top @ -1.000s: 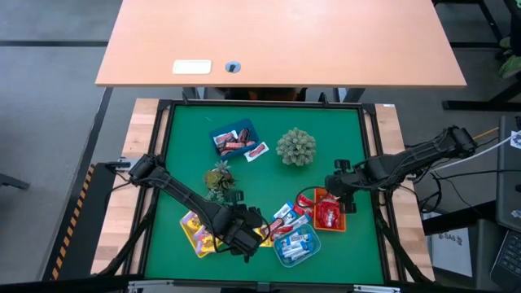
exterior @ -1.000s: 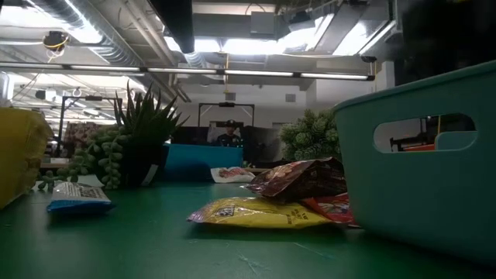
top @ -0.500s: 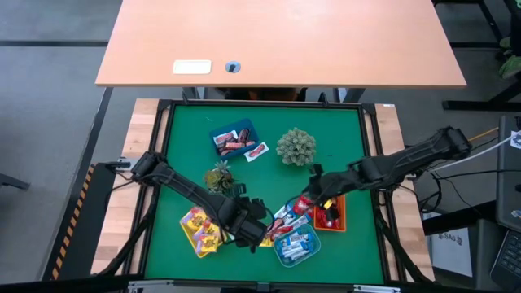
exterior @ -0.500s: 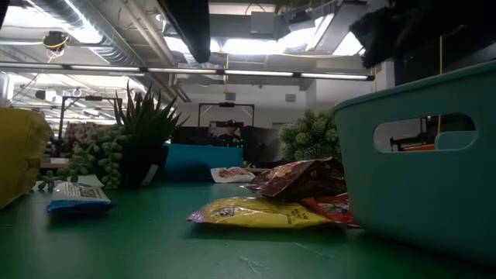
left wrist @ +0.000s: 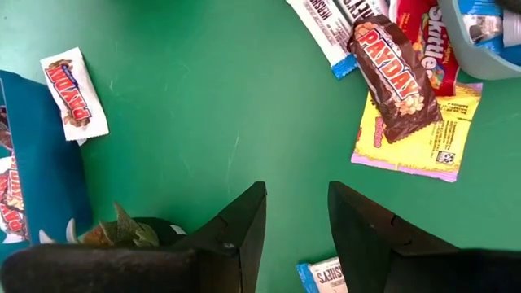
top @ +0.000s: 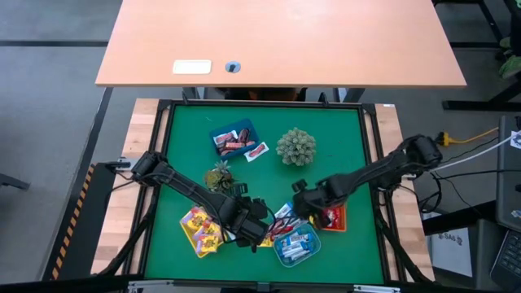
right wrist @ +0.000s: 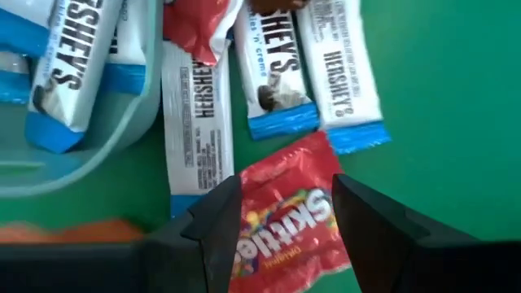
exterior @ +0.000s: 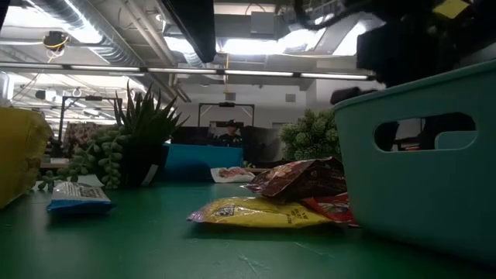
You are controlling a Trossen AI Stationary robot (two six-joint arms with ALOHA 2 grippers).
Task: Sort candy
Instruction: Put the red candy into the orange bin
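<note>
Loose candy lies on the green mat between the trays. It includes a brown PayDay point(left wrist: 395, 77), a yellow packet point(left wrist: 417, 134), a red Skittles packet point(right wrist: 285, 224) and several blue-and-white Hershey's bars point(right wrist: 277, 65). My right gripper point(right wrist: 285, 220) point(top: 299, 203) is open and points down. Its fingers stand either side of the Skittles packet and above it. My left gripper point(left wrist: 297, 232) point(top: 252, 229) is open over bare mat, near a small Hershey's piece point(left wrist: 324, 277). A white-and-red PayDay point(left wrist: 73, 91) lies beside the blue tray point(top: 234, 137).
The teal tray point(top: 297, 248) holds Hershey's bars, the orange tray point(top: 332, 218) holds red packets and the yellow tray point(top: 199, 232) holds yellow ones. Two spiky green plants point(top: 295, 146) point(top: 218, 177) stand mid-table. The two grippers are close together over the pile.
My right gripper has left the orange tray, swung toward the table's left and come down over the loose candy, rolling at the wrist as it went. It has stayed open. My left gripper has shifted slightly toward the table's right, also open.
</note>
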